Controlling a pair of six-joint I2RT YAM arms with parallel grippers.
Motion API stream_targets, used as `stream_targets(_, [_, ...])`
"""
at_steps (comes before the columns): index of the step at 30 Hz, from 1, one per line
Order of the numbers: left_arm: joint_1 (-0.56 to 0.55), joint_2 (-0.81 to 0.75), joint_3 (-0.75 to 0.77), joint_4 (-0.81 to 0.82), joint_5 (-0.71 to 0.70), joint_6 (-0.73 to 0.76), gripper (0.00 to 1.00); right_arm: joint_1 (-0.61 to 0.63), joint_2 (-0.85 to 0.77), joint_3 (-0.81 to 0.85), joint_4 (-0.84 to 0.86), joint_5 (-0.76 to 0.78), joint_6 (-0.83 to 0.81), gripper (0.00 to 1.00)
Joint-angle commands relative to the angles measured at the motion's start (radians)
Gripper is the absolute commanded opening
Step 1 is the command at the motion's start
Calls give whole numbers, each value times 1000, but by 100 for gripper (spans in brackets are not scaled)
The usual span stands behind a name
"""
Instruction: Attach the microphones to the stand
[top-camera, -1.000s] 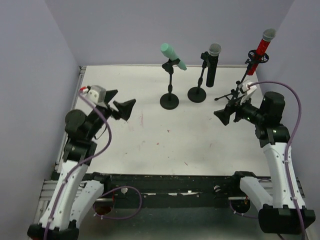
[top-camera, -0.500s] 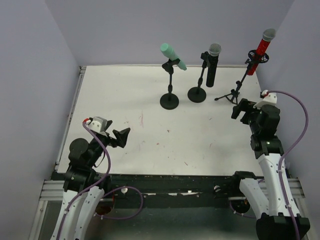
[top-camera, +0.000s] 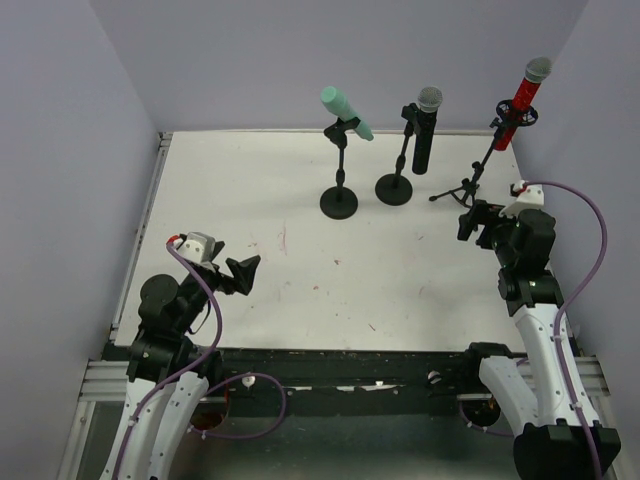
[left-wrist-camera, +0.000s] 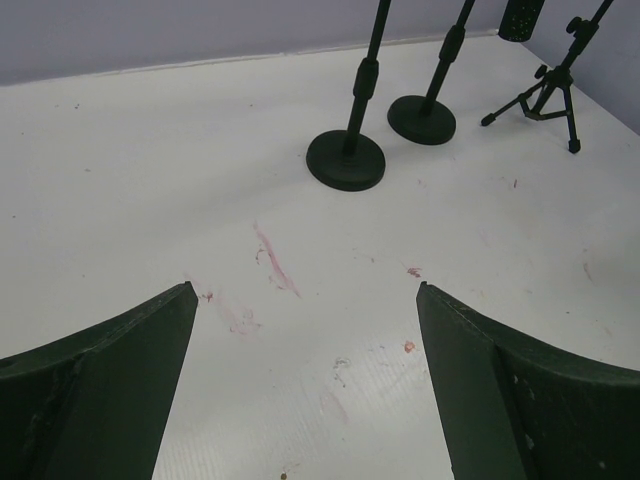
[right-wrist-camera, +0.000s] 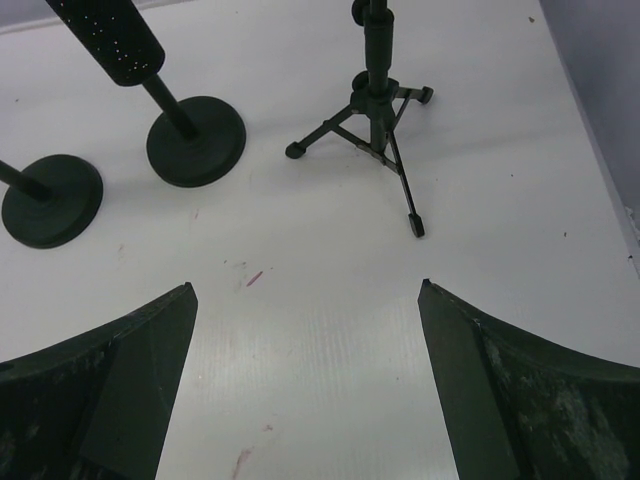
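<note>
The mint-green microphone (top-camera: 346, 113) sits tilted in the clip of a round-base stand (top-camera: 339, 201). The black microphone (top-camera: 425, 128) hangs upright in a second round-base stand (top-camera: 394, 188). The red microphone (top-camera: 524, 100) sits in a tripod stand (top-camera: 463, 191) at the far right. My left gripper (top-camera: 245, 272) is open and empty at the near left. My right gripper (top-camera: 470, 222) is open and empty just in front of the tripod. The left wrist view shows both round bases (left-wrist-camera: 346, 161) and the tripod (left-wrist-camera: 547, 96). The right wrist view shows the tripod (right-wrist-camera: 372, 120) and the black microphone's body (right-wrist-camera: 107, 35).
Purple walls close in the white table (top-camera: 250, 180) on the left, back and right. The table's raised edge runs along the left side. Faint red marks (left-wrist-camera: 272, 262) stain the surface. Cables loop off both wrists.
The left arm has drawn back toward the near edge; the right gripper has moved to the right. In the last half second the right gripper shifted slightly left; the left arm barely moved. The microphones did not move.
</note>
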Motion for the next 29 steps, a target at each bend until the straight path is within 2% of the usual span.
stream_targets(1, [-2,4,7,5,2,-1,98,-2,-18,-1,30,49,-21,100])
stream_targets(7, [-2,5,5,8,-1,-1,98,-3,-25,-8,26,-20,-58,100])
stream_targets(29, [-2,16,1,26,24,-3,99,-8,-44,4,20,17,-44,100])
